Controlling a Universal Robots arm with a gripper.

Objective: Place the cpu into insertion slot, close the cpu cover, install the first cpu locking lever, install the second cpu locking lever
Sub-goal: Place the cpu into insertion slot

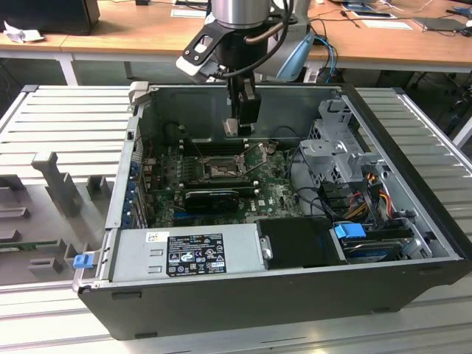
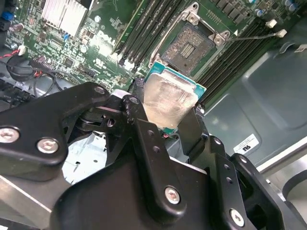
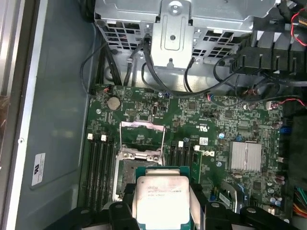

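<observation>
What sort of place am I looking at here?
Probably a robotics lab or electronics workshop: an open black desktop computer case sits on a ribbed grey metal table, the arm's black gripper holds a small square silver-faced cpu, and wooden desks stand behind.

The cpu (image 3: 162, 197) in pincer (image 3: 163, 211) — insertion slot (image 3: 125, 172) just behind

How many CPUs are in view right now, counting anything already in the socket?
1. The cpu is clamped in the gripper, near the insertion slot. The slot's contact field is bare, so none is seated there.
</observation>
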